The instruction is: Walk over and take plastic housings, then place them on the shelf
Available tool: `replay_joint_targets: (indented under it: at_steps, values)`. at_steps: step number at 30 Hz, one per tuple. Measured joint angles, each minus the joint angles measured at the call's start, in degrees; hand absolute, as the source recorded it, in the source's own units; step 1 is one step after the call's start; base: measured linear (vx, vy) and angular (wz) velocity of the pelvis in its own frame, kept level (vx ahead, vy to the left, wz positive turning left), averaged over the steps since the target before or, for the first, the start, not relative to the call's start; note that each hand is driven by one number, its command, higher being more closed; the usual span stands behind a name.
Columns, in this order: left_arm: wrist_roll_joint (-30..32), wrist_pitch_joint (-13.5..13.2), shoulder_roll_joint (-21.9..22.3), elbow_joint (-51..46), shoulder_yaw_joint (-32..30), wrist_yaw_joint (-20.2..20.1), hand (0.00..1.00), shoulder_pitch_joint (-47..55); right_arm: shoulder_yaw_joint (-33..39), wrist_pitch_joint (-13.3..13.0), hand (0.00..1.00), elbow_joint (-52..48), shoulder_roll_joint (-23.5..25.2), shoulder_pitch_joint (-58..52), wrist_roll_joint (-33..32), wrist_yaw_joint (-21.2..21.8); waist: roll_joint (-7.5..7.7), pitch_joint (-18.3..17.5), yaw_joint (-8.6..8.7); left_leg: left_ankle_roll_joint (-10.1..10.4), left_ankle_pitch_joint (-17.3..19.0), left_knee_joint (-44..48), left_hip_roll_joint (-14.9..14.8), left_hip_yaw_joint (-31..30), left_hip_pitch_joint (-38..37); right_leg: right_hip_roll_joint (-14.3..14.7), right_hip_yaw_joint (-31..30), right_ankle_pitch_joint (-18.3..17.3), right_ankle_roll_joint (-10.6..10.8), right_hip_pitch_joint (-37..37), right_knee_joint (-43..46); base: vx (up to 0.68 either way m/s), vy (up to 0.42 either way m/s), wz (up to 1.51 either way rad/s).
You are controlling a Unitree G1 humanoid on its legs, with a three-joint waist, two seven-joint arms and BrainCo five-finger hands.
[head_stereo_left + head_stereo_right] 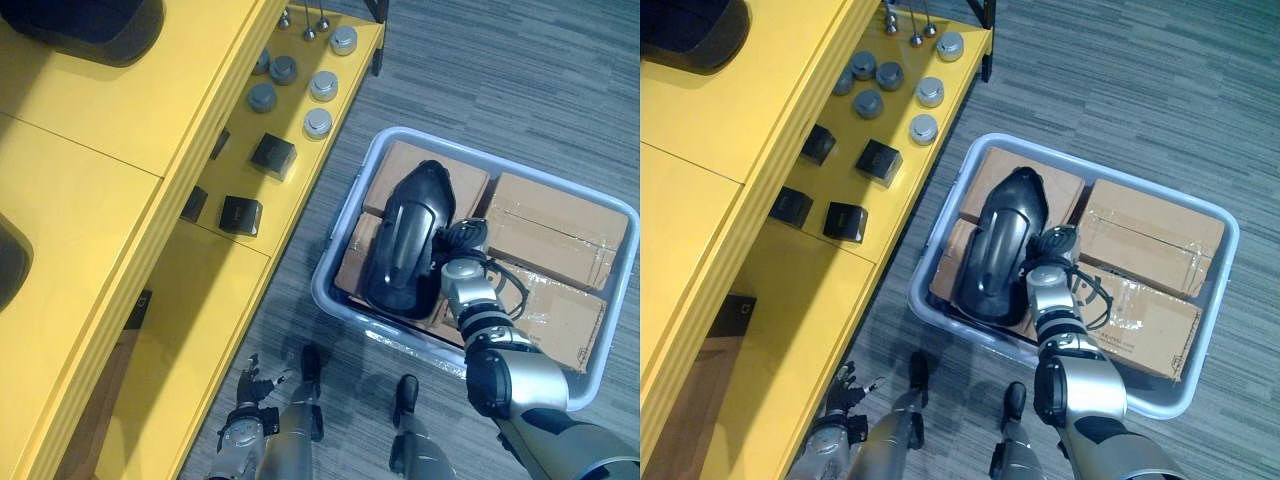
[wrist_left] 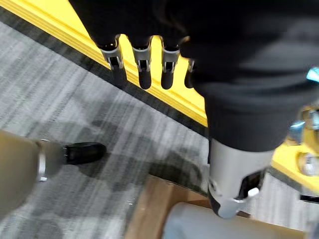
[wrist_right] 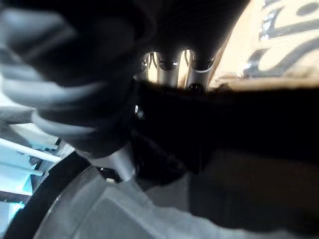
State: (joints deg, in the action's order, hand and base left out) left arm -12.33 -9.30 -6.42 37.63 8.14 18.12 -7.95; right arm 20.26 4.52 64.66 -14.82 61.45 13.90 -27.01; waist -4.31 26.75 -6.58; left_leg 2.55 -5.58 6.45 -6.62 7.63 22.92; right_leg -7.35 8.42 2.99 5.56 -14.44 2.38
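Left wrist view first: the left hand (image 2: 143, 62) was seen low beside the yellow shelf (image 1: 120, 200), its fingers straight and nothing held in them. Next out, the right hand (image 1: 460, 240) was seen inside the grey bin (image 1: 343, 222) on the floor, set against the right flank of the black plastic housing (image 1: 405, 240). Whether it was closed on the housing could not be told, the contact being hidden by the shell itself. The housing was found lying lengthways over the cardboard boxes (image 1: 555, 230) along the bin's left side, one end by the near rim and the other towards the far-left corner.

The pick-up was judged to be the step in hand, and not yet completed. It would be done well if a firm hold were taken on the shell's edge and the housing were raised straight up until the rim was cleared, so that nothing was caught on the boxes.

Furthest off, a dark rounded shape (image 1: 95, 25), probably another housing, was seen on the shelf's top board. Metal weights (image 1: 320, 85) and black blocks (image 1: 272, 155) were spread along the lower board's outer edge.
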Motion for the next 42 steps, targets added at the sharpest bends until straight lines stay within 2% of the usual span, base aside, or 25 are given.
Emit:
replay_joint_targets:
  at_steps: [4,6,9,11,15,18,21,24,27,30,34,38,42]
  values:
    - [0.1,-0.02,0.03,-9.08,0.02,0.34,0.0,1.81,-1.29,2.09,1.0,0.53,-4.16,-0.64,0.08,0.28,-0.06,0.04,0.11,-0.19,-0.19,-0.31,0.64,-0.15,-0.12,-0.55,0.22,0.01,0.03,0.16,0.0,0.02,0.051,0.06]
    - [0.29,-0.15,-0.04,-16.36,-0.39,0.52,0.0,2.15,-4.82,2.47,1.0,-1.33,-6.19,-1.73,1.88,0.55,-0.08,0.05,0.98,-0.35,-0.3,-0.43,0.89,-0.17,-0.08,-0.76,0.25,0.02,0.05,0.12,0.0,0.02,0.05,0.02]
    - [1.23,-0.37,-0.07,-20.78,-1.27,0.63,0.0,0.29,-8.27,2.84,1.0,-5.04,-7.67,-2.52,5.05,1.06,-0.1,0.06,1.72,-0.4,-0.33,-0.44,0.82,-0.06,-0.02,-0.72,0.15,0.02,0.07,-0.05,0.0,0.01,0.033,-0.03]
    - [1.87,-0.59,-0.2,-25.25,-2.36,1.25,0.0,-2.97,-10.82,3.16,1.0,-11.25,-8.75,-3.49,9.23,1.33,-0.1,0.06,2.85,-0.46,-0.43,-0.42,0.65,-0.07,0.41,-0.57,0.13,0.06,0.13,-0.49,0.02,0.0,0.0,0.0]
    - [2.47,-0.66,-0.35,-27.95,-2.29,2.04,0.0,-9.58,-12.53,3.16,1.0,-18.76,-10.54,-5.62,12.87,1.32,-0.1,0.08,3.59,-0.47,-0.46,-0.38,0.56,-0.08,0.46,-0.51,0.1,0.14,0.21,-0.54,0.03,0.04,0.026,0.0]
    - [2.45,-0.74,-1.44,-28.08,-2.18,2.83,0.0,-16.99,-14.03,3.15,1.0,-23.63,-10.73,-6.03,15.23,1.13,-0.08,0.09,5.05,-0.48,-0.46,-0.28,0.52,-0.01,0.46,-0.55,0.04,0.2,0.26,-0.52,0.05,0.04,0.032,0.0]
    - [2.29,-1.21,-2.54,-25.34,-1.36,2.93,0.0,-24.98,-16.26,3.11,1.0,-26.13,-11.24,-6.09,17.09,1.07,-0.08,0.1,6.09,-0.48,-0.46,-0.24,0.32,0.11,0.29,-0.55,-0.08,0.23,0.24,-0.46,0.12,0.03,0.029,-0.02]
    - [-0.33,-1.49,-3.47,-16.21,2.42,2.65,0.0,-33.68,-17.5,3.11,1.0,-27.63,-11.27,-6.04,17.71,1.08,-0.06,0.1,6.65,-0.48,-0.47,-0.26,0.18,0.36,-0.15,-0.46,-0.25,0.33,0.1,-0.3,0.32,0.01,0.026,-0.03]
    - [-11.47,-1.4,-3.16,-5.09,5.73,-0.55,0.0,-41.52,-19.81,3.11,1.0,-29.45,-10.98,-4.81,17.74,1.06,-0.02,0.1,7.83,-0.48,-0.48,-0.31,-0.01,0.99,-0.83,-0.4,-1.02,0.48,0.02,-0.25,0.6,0.01,0.038,-0.12]
    - [-19.59,-1.22,-3.14,0.41,6.9,-2.66,0.0,-45.68,-21.36,3.13,1.0,-31.85,-8.51,-3.04,17.73,1.03,0.31,0.18,8.8,-0.32,-0.6,-1.27,-0.48,3.25,-2.86,-0.07,-3.17,0.89,-0.14,-0.07,0.6,0.01,0.031,-0.34]
    - [-24.85,-1.15,-2.9,5.48,6.86,-4.24,0.0,-50.72,-22.76,3.11,1.0,-37.03,-5.43,-2.4,17.74,-0.04,1.05,0.17,9.99,0.17,-0.92,-2.44,-1.34,5.45,-4.74,0.88,-5.15,1.63,-0.51,-0.1,0.53,-0.01,0.031,-0.34]
    - [-28.06,-1.01,-2.81,6.39,6.85,-4.77,0.0,-51.87,-25.43,3.13,1.0,-38.61,-2.03,-1.92,17.81,-0.59,3.21,-0.7,10.99,1.02,-1.96,-5.16,-2.21,8.46,-7.39,2.12,-8.12,2.02,-0.75,-0.5,0.43,-0.02,0.021,-0.38]
    - [-29.75,-0.67,-1.58,6.4,6.87,-4.78,0.0,-51.87,-27.26,3.11,1.0,-44.31,-0.86,-2.79,18.03,-0.87,3.41,-0.81,11.91,1.41,-3.45,-8.09,-2.46,9.78,-9.59,2.83,-9.25,2.11,-0.81,-0.34,0.39,-0.01,0.02,-0.18]
